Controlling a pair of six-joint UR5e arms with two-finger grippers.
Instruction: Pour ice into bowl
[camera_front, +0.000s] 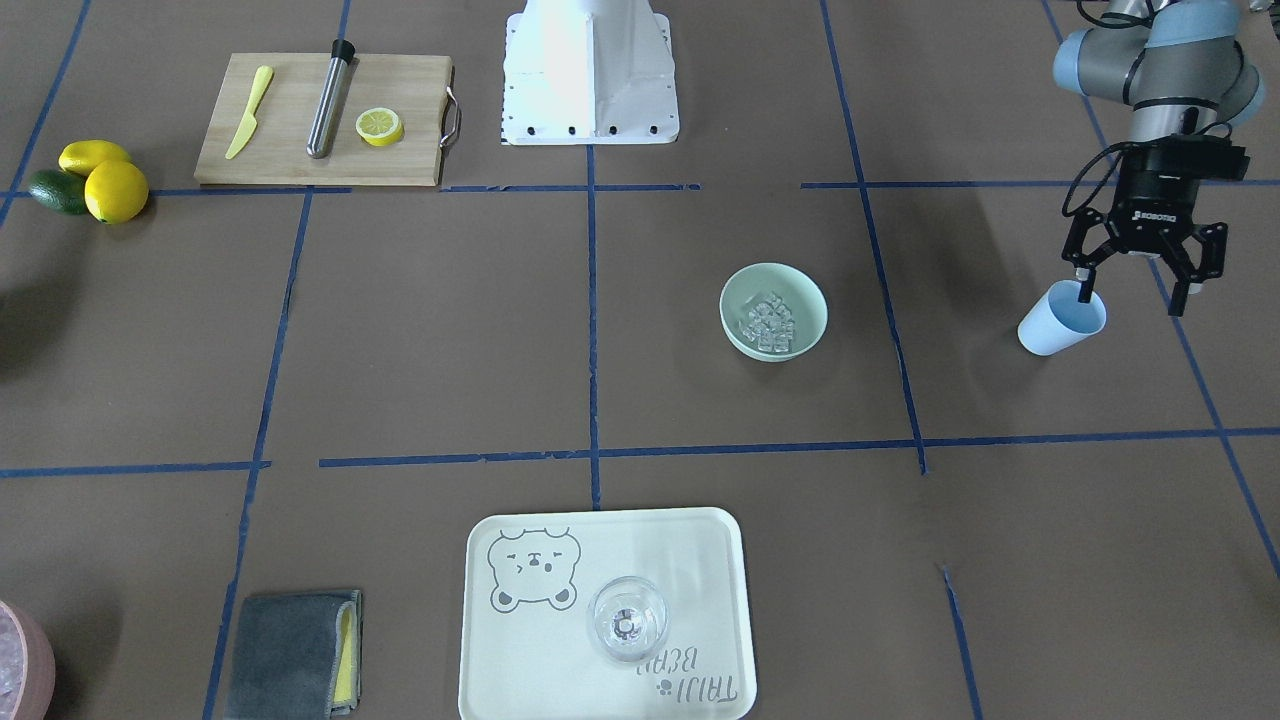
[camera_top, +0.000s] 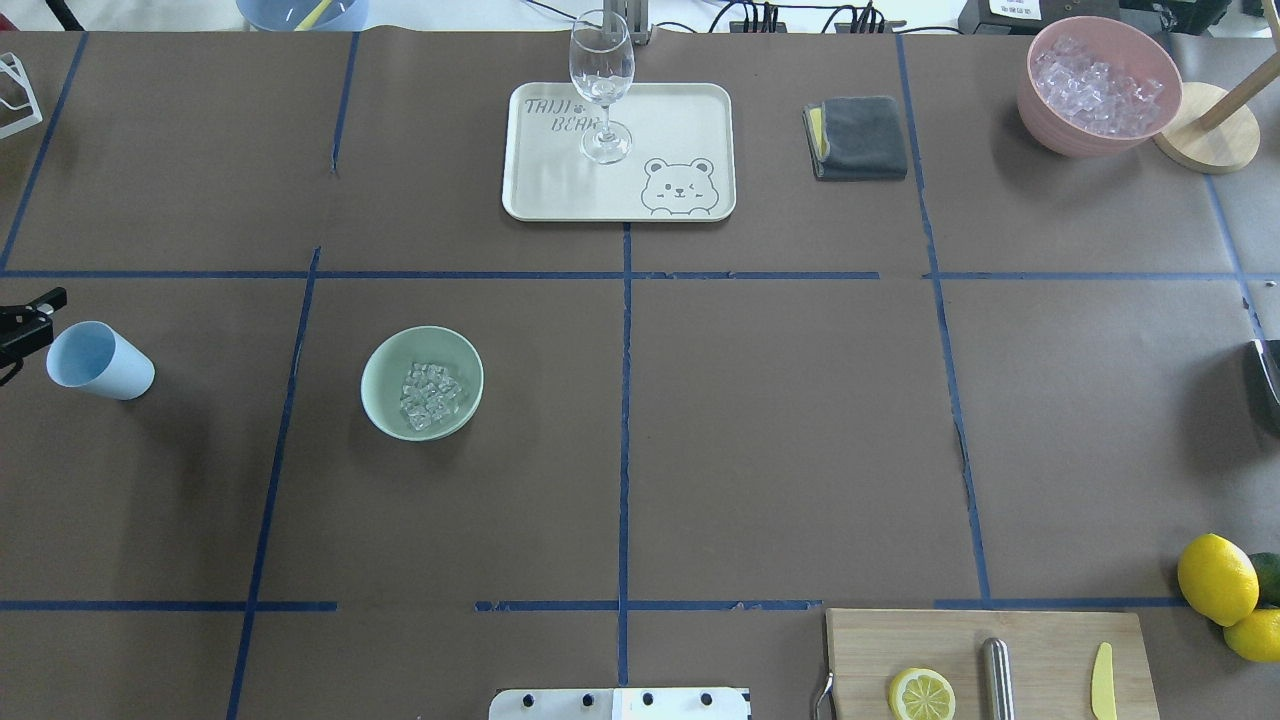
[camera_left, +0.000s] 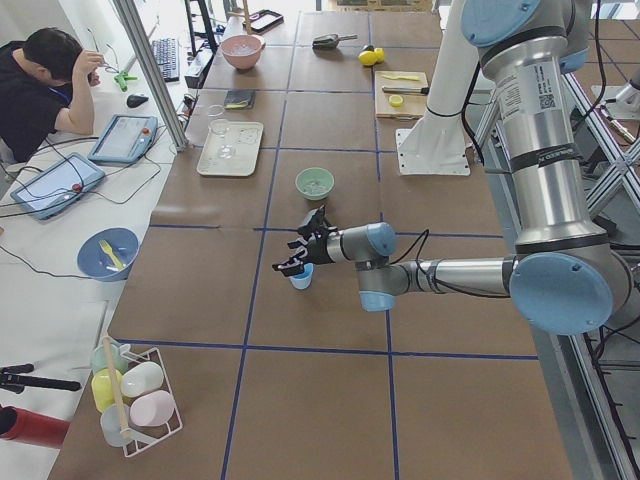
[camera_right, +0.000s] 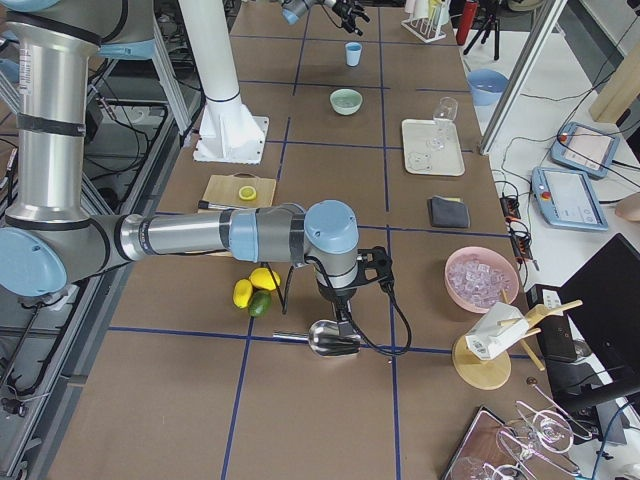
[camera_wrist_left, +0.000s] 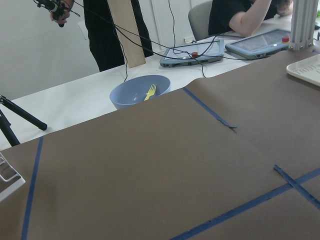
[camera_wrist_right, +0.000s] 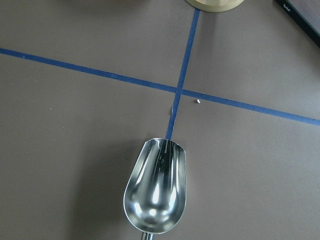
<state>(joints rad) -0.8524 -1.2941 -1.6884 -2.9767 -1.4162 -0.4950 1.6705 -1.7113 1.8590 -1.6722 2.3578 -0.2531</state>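
the pour itself looks done: the ice (camera_front: 768, 322) lies heaped in the mint green bowl (camera_front: 812, 300), which stands in the robot's-left half of the desk, about midway between its near and far edges. the pale blue cup (camera_front: 1050, 330) stands upright on the desk close to the left edge, well apart from the bowl, and from overhead it looks empty.

the left end effector (camera_front: 1132, 298) hangs above the cup with its fingers spread wide, gripping nothing. its fingertips are clear of the cup's rim. so you are most likely past the letting-go step, with the cup set down.

your next move calls for a pull-back away from the bowl.

the right end effector (camera_right: 345, 312) is low over the desk near the right end, with a metal scoop (camera_wrist_right: 156, 192) right below its camera. it is not clenched on the scoop's handle, though its fingers are out of sight.
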